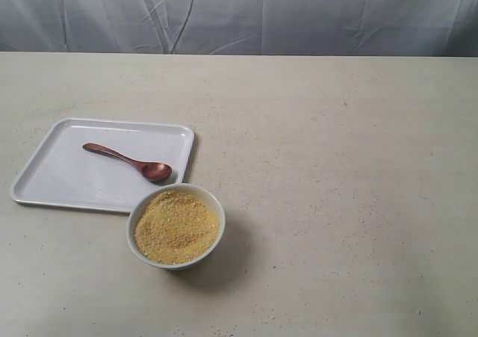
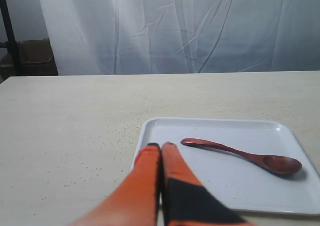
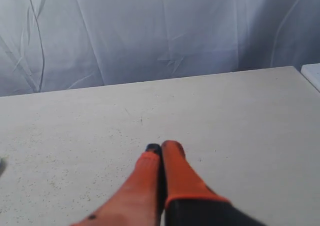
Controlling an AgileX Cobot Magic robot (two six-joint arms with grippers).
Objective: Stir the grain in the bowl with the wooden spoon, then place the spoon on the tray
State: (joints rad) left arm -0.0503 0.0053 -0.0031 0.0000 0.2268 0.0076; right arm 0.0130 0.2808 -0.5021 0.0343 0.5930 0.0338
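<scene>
Exterior view: spoon [image 1: 127, 162] lay flat in the tray [image 1: 52, 180] at left, handle clear for pickup. Bowl [image 1: 134, 216] of grain [image 1: 178, 227] sat just beside the tray's near-right corner. Left hand [image 2: 161, 147] and right hand [image 3: 161, 147] were pinched closed, empty.

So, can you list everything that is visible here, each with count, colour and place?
table: one, beige, under everything.
backdrop cloth: one, whitish grey, behind the table.
tray: one, white, left part of the table in the exterior view.
wooden spoon: one, reddish-brown, lying on the tray.
bowl: one, white, by the tray's near corner.
grain: one heap, golden-yellow, in the bowl.
left gripper: one, orange-black, jaws shut, near the tray.
right gripper: one, orange-black, jaws shut, above the table.
</scene>
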